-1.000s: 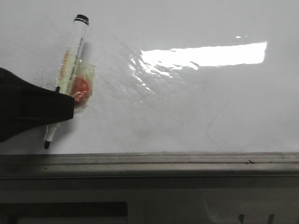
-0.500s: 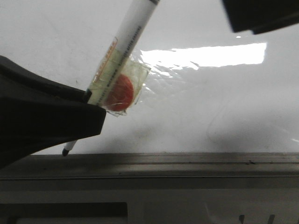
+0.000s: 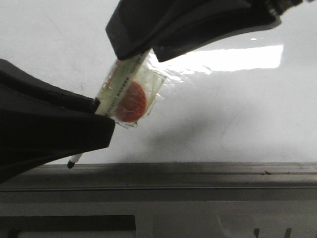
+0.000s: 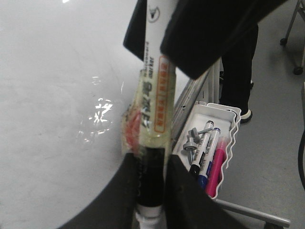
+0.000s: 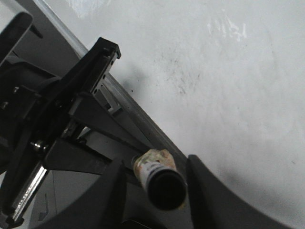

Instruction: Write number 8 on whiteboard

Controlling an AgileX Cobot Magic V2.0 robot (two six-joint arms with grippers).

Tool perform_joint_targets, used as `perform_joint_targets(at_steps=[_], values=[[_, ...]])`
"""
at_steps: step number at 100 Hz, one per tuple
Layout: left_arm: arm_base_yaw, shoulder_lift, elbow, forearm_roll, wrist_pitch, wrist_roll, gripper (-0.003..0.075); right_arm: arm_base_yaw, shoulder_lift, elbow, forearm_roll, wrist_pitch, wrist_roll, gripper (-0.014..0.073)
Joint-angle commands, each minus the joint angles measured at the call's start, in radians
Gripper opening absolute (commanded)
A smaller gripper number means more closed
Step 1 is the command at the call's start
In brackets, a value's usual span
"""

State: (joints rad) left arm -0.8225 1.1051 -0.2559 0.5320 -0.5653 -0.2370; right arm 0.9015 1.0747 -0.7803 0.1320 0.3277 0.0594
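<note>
I count one whiteboard; one marker with one red tag taped on; two claws, left claw, right claw; one white tray with roughly three pens.

The left gripper fills the lower left of the front view, jaws clamped on the marker pen. The right gripper reaches down from the top, its fingers straddling the pen's upper end.
</note>
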Motion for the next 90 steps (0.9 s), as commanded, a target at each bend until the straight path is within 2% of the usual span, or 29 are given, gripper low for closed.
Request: perform_joint_targets(at_steps=[1, 10, 16, 26, 29, 36, 50, 66, 90], values=[[-0.005, -0.014, -0.024, -0.016, -0.082, -0.007, -0.002, 0.002, 0.0, -0.038, 0.015, -0.089, -0.006, 0.0167], [-0.005, -0.014, -0.024, -0.014, -0.082, -0.007, -0.0014, 0.002, 0.008, -0.038, 0.019, -0.091, -0.006, 0.0082], [-0.005, -0.014, -0.024, -0.005, -0.082, -0.007, 0.0028, 0.002, 0.01, -0.038, 0.019, -0.089, -0.006, 0.0027], [-0.005, -0.014, -0.024, 0.007, -0.082, -0.016, 0.0197, 0.002, 0.01, -0.038, 0.019, -0.087, -0.006, -0.0056], [-0.005, -0.014, -0.024, 0.007, -0.082, -0.026, 0.0258, 0.002, 0.01, -0.038, 0.019, -0.089, -0.006, -0.0067], [-0.005, -0.017, -0.024, 0.007, -0.082, -0.042, 0.0333, 0.002, 0.01, -0.038, 0.019, -0.09, -0.006, -0.0066], [-0.005, -0.069, -0.018, 0.007, -0.058, -0.118, 0.0336, 0.002, 0.008, -0.038, 0.019, -0.093, -0.006, -0.0065], [-0.005, -0.226, -0.017, -0.004, 0.072, -0.156, 0.0336, -0.003, -0.005, -0.039, 0.019, -0.09, -0.006, -0.0064], [-0.005, -0.488, -0.017, -0.198, 0.293, -0.156, 0.0336, -0.067, -0.042, -0.062, 0.019, -0.082, -0.006, -0.0063]])
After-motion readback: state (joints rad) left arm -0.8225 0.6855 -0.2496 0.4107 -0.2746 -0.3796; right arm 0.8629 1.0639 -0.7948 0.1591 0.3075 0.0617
